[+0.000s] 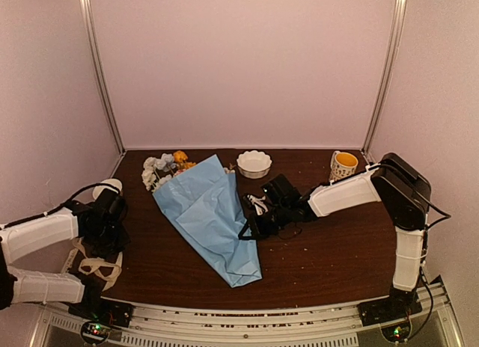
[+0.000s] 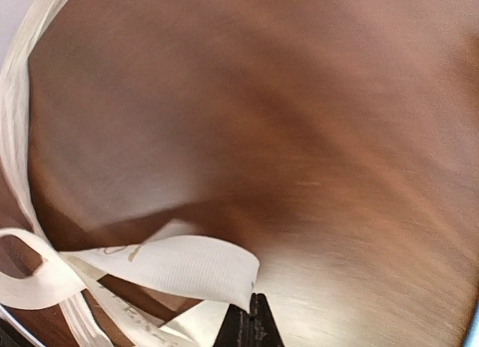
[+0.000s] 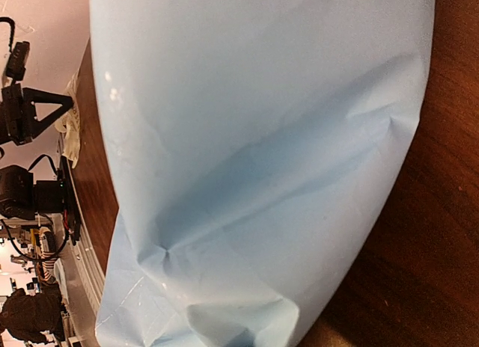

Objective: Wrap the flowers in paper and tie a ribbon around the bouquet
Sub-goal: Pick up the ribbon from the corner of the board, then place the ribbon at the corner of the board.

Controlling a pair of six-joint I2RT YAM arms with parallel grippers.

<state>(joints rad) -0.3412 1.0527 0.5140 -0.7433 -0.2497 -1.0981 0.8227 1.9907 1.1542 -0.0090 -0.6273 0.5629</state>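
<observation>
At the table's [image 1: 337, 257] front left, my left gripper [image 2: 243, 326] is pinched shut on the limp, slippery ribbon [image 2: 172, 261], which I'd hold flat near 1 end; at centre the flimsy paper cone [image 1: 209, 220] lies with my shut right gripper [image 1: 251, 229] at its edge.

pale pink walls [image 1: 247, 63] (metal strips [image 1: 101, 70] in the corners) enclose a dark brown wooden table [image 1: 329, 257] under soft light.

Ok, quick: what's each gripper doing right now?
Left gripper: closed on the ribbon.
Right gripper: closed at the paper edge; whether it grips cannot be told.
</observation>
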